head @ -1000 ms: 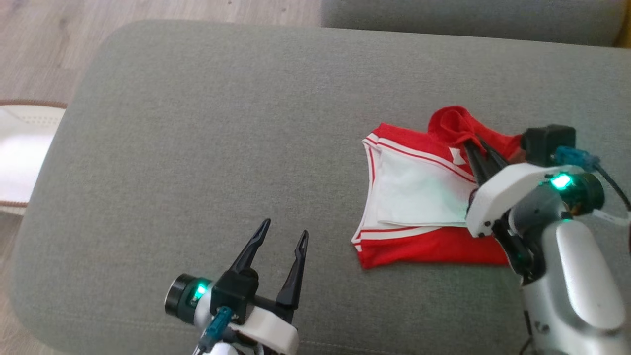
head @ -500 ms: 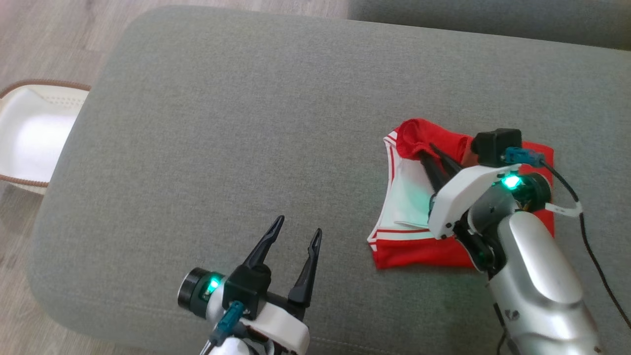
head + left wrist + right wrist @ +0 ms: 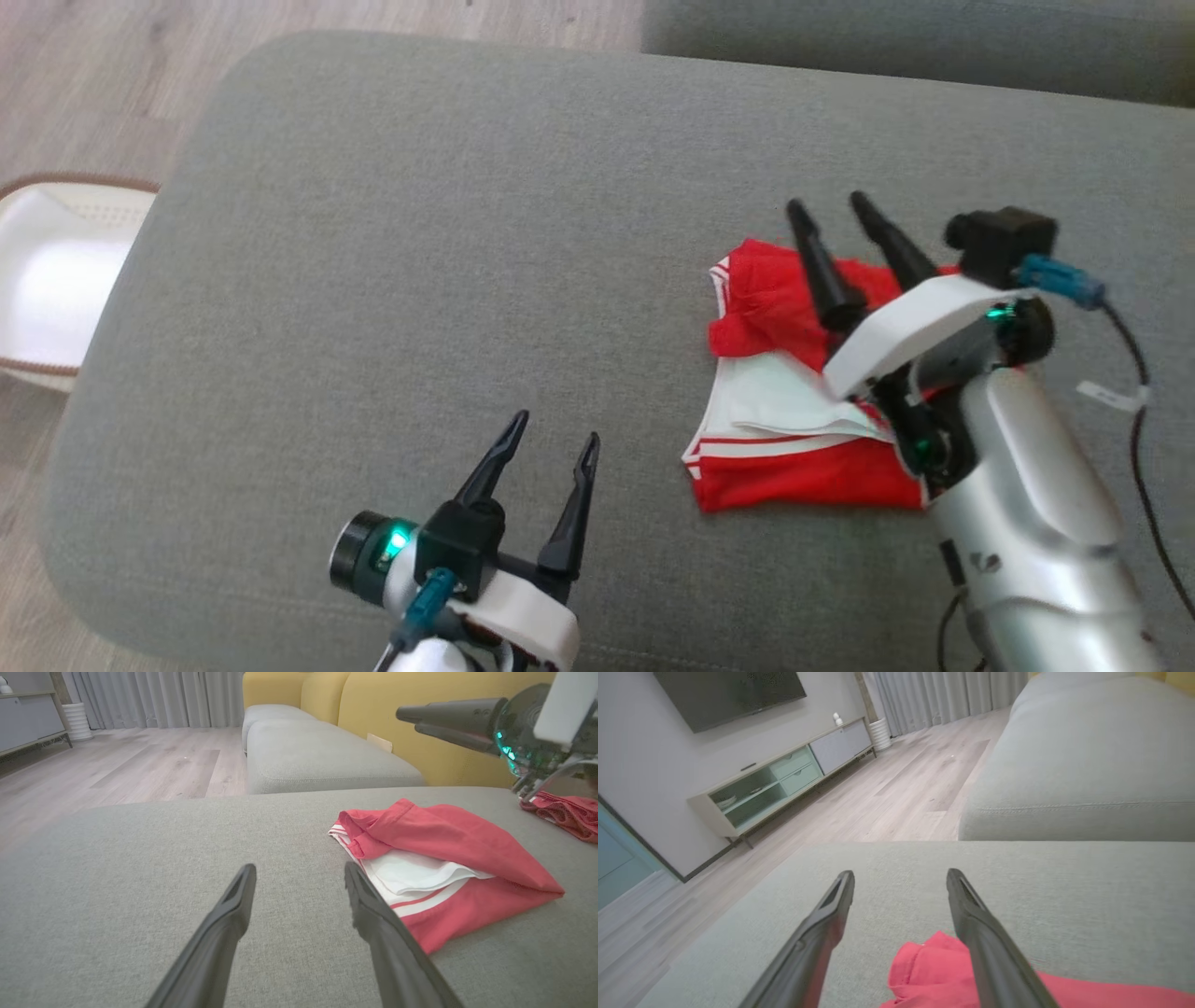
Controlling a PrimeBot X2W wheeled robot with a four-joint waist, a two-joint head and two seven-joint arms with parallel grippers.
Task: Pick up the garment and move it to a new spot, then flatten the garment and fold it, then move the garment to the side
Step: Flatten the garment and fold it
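Grey woven fabric covers the wide sofa seat cushion [image 3: 420, 233]. The folded red garment with white stripes and lining [image 3: 794, 481] lies on its right half, midway between near and far edges. The right end effector [image 3: 825, 203] hovers over the garment's far side, jaws spread, holding nothing. The left end effector [image 3: 555, 427], also spread and empty, hangs by the near edge. The top red flap [image 3: 761, 308] looks bunched; pinching that layer alone would probably pull the fold open when moved aside.
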